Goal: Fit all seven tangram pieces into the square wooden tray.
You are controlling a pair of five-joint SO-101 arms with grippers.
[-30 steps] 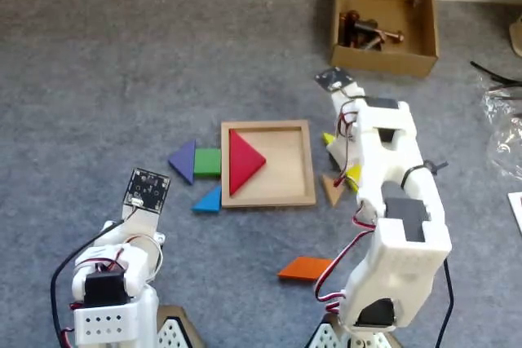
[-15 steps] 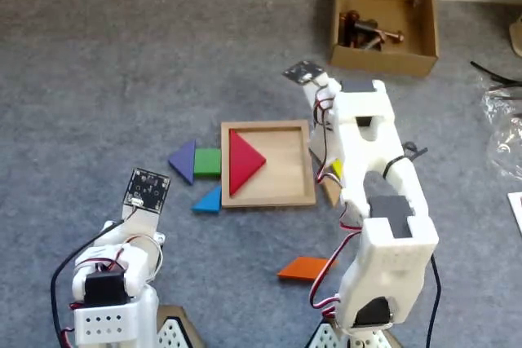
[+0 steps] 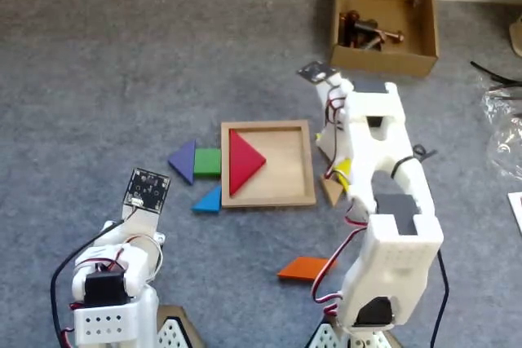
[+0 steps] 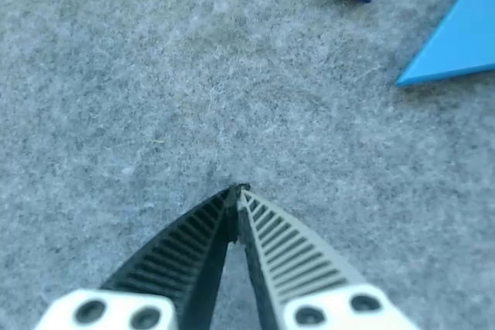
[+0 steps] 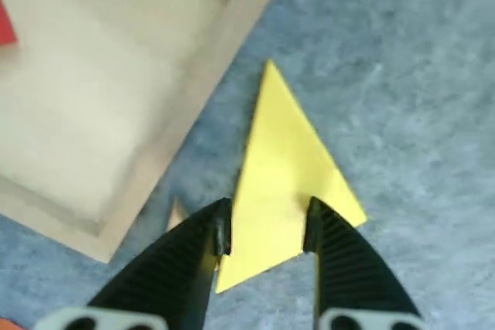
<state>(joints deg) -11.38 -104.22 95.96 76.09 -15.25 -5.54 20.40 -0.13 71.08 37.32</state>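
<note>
**A:** Where was the right gripper (image 5: 267, 226) at that point?

**B:** Over the yellow triangle (image 5: 282, 175). It lay flat on the carpet (image 5: 418, 75) just outside the tray (image 5: 193, 106), by the rim on the side away from the red triangle (image 3: 243, 160). The jaws were parted, one at the piece's edge, the other over the piece itself. I saw no sign that they had closed on it.

**A:** So the job was the pick-up. What would have made it a good one?

**B:** I judged the piece thin and flat, so the tips needed to go right down to the carpet before closing. They also needed to bite squarely across two edges, or the piece could have pivoted or slid against the tray's rim. A small tan triangle (image 3: 332, 191) sat close by, also outside the tray, and was best left undisturbed.

**A:** And the left gripper (image 4: 236, 195)?

**B:** Pressed closed on nothing, above bare carpet on the tray's opposite side, out past the blue triangle (image 4: 456, 36). Inside the tray, the free floor beside the red triangle looked like the place to lay the yellow one.
</note>
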